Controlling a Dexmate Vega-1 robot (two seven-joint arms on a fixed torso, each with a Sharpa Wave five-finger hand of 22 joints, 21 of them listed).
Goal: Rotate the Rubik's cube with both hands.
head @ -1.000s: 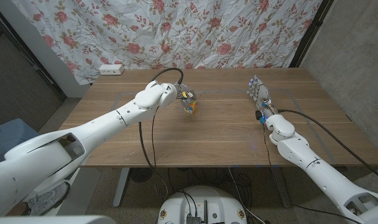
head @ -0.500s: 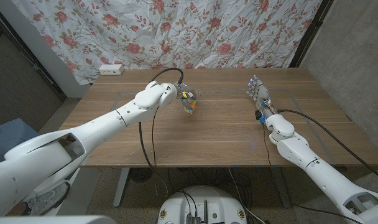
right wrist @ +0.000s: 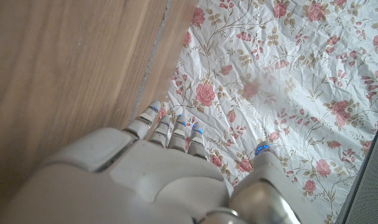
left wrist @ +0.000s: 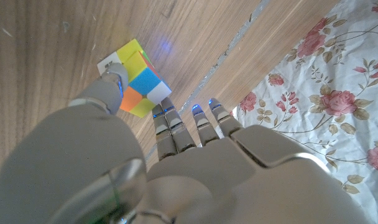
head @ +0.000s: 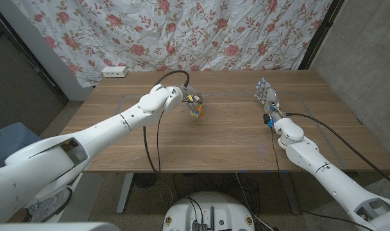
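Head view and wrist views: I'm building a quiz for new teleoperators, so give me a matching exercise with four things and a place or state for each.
Things:
1. Multicoloured Rubik's cube
2. Right hand
3. White power strip
4. Floral cloth backdrop

Places or states:
A. Fingers apart, holding nothing
B. Hanging behind the wooden table
C. At the table's far left corner
D. At the left hand, a fingertip touching it

Pairs: 1-D, 2-A, 3-C, 4-B

Both arms were glossy white with rounded shells. A black cable looped beside each forearm. The left hand [head: 190,98] and right hand [head: 266,94] had grey segmented fingers [left wrist: 166,127]; small blue lights showed at the fingertips [right wrist: 193,129].
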